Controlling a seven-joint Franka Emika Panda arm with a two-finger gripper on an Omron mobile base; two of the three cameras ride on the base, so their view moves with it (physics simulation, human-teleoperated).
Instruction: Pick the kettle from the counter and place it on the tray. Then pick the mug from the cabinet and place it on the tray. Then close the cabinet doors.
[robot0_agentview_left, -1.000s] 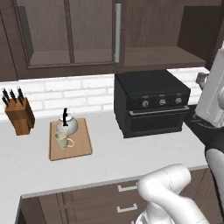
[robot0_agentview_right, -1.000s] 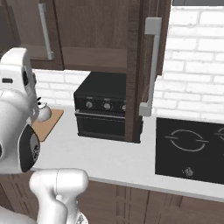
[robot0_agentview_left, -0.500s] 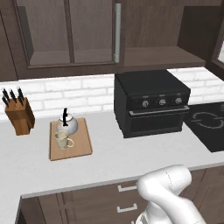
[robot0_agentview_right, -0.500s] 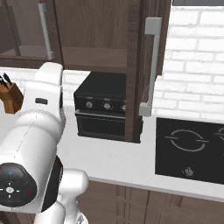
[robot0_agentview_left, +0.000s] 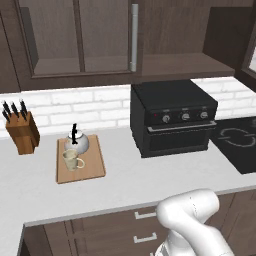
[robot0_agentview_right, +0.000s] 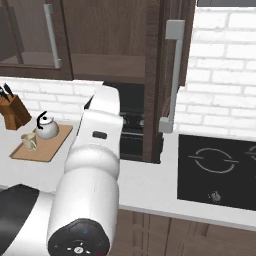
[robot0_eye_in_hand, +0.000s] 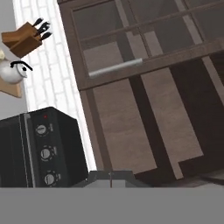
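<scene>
Kettle (robot0_agentview_left: 76, 143) and mug (robot0_agentview_left: 71, 160) both stand on the tray (robot0_agentview_left: 95, 167) in the left base view, the kettle at the back edge and the mug just in front of it. The tray lies on the counter (robot0_agentview_left: 130, 180) with its long axis running from front to back, and the mug handle points to the right. The left glass door (robot0_agentview_left: 80, 35) looks shut against the cabinet (robot0_agentview_left: 180, 65), whose right half is uncovered.

From the right base view, the other door (robot0_agentview_right: 167, 80) stands wide open, edge-on to the camera, its handle (robot0_agentview_right: 172, 75) vertical. I judge that closing it is the step left. The risk is that the arm pushes near the hinge side or slips off the edge, so the door stops half way, or that the elbow strikes the oven (robot0_agentview_right: 131, 125) below.

Through the hand view, the gripper (robot0_eye_in_hand: 110, 176) is clenched and empty, facing the cabinet front.
</scene>
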